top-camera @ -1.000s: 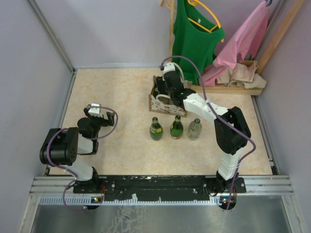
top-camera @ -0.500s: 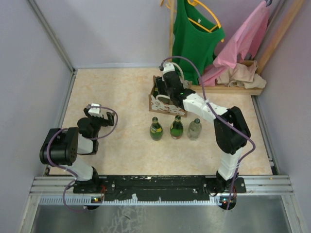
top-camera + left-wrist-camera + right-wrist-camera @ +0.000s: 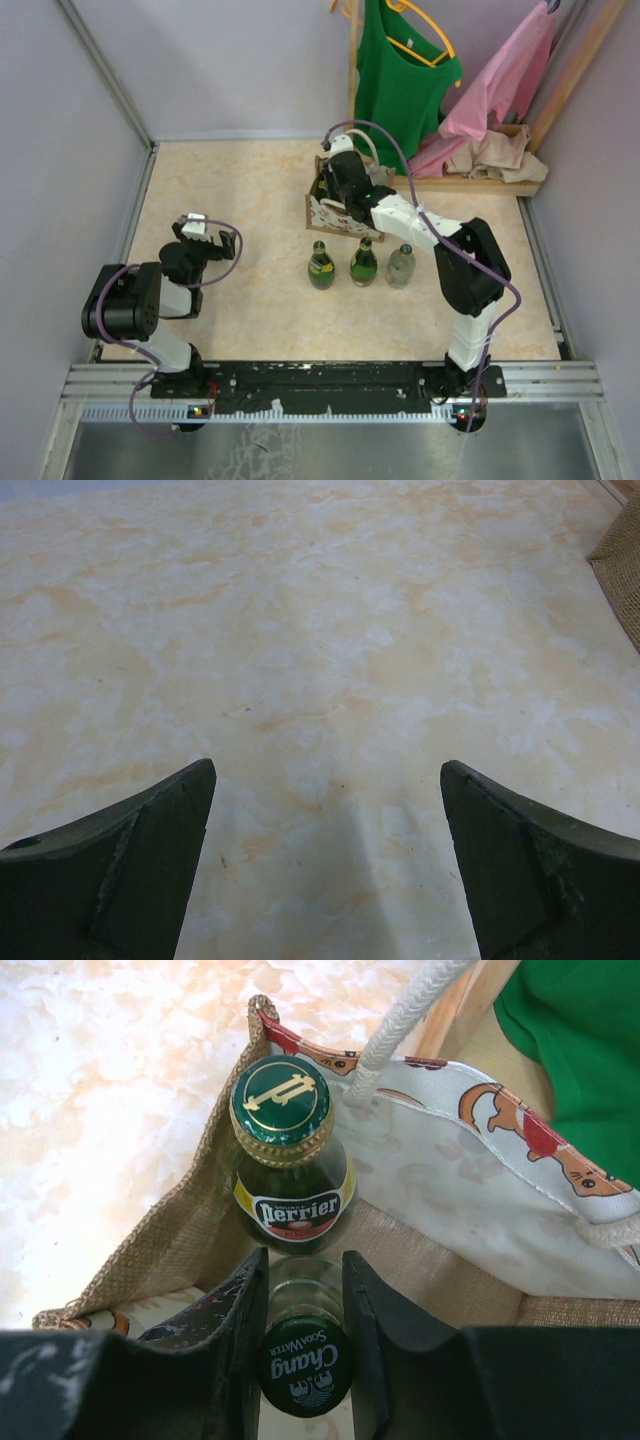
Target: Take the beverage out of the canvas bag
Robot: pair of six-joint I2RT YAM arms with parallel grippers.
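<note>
The right pincer (image 3: pixel 304 1260) grips the neck of the Chang bottle (image 3: pixel 305 1365), which stands inside the canvas bag (image 3: pixel 180 1230) beside a Perrier bottle (image 3: pixel 283 1110). The left pincer (image 3: pixel 325 780) gapes wide, holding nothing, above the worktop (image 3: pixel 300 630). Since a second ago the right wrist has barely moved.

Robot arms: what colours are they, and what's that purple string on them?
Both the left arm and the right arm have chunky black joints with white tubes between them. The purple string is a cable looping along each arm. The left gripper and right gripper each end in two dark, wedge-shaped fingers.
</note>
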